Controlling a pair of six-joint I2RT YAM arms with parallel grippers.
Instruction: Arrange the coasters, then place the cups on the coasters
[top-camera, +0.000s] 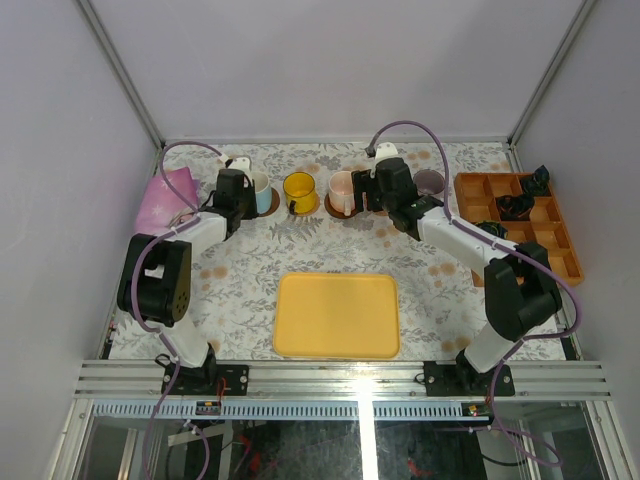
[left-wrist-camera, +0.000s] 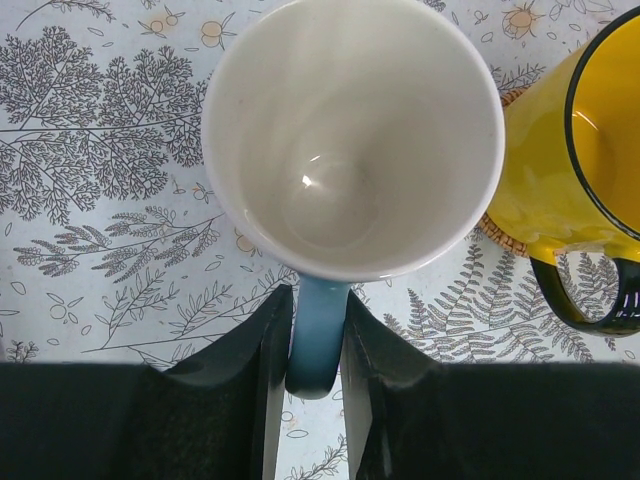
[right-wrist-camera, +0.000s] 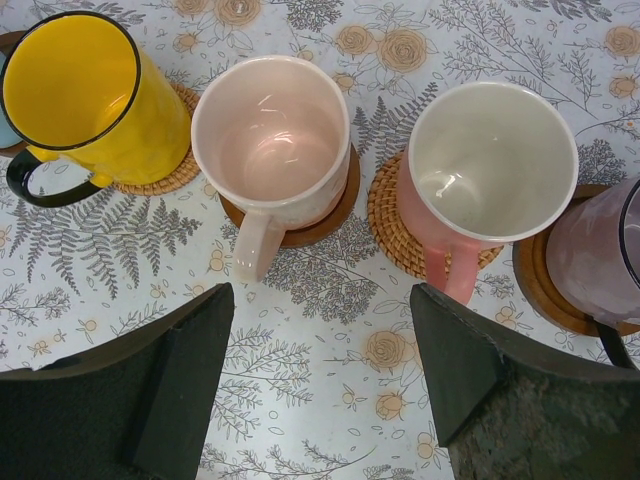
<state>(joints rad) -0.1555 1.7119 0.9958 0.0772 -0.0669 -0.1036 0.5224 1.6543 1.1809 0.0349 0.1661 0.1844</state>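
Note:
A light blue cup (left-wrist-camera: 350, 140), white inside, stands at the left end of the row, its coaster hidden beneath it in the left wrist view. My left gripper (left-wrist-camera: 317, 300) is shut on its blue handle (left-wrist-camera: 318, 340). Beside it the yellow cup (left-wrist-camera: 580, 150) sits on a tan woven coaster (left-wrist-camera: 497, 232). In the right wrist view a pale pink cup (right-wrist-camera: 270, 135) rests on a dark brown coaster (right-wrist-camera: 335, 215). A pink cup (right-wrist-camera: 490, 165) rests on a tan coaster (right-wrist-camera: 385, 225), and a purple-grey cup (right-wrist-camera: 600, 250) on a dark brown coaster (right-wrist-camera: 535, 290). My right gripper (right-wrist-camera: 320, 300) hangs open before the pink cups, holding nothing.
A yellow rectangular tray (top-camera: 337, 315) lies near the table's front middle. An orange compartment box (top-camera: 520, 225) with black parts stands at the right edge. A pink cloth (top-camera: 165, 200) lies at the far left beside the left arm.

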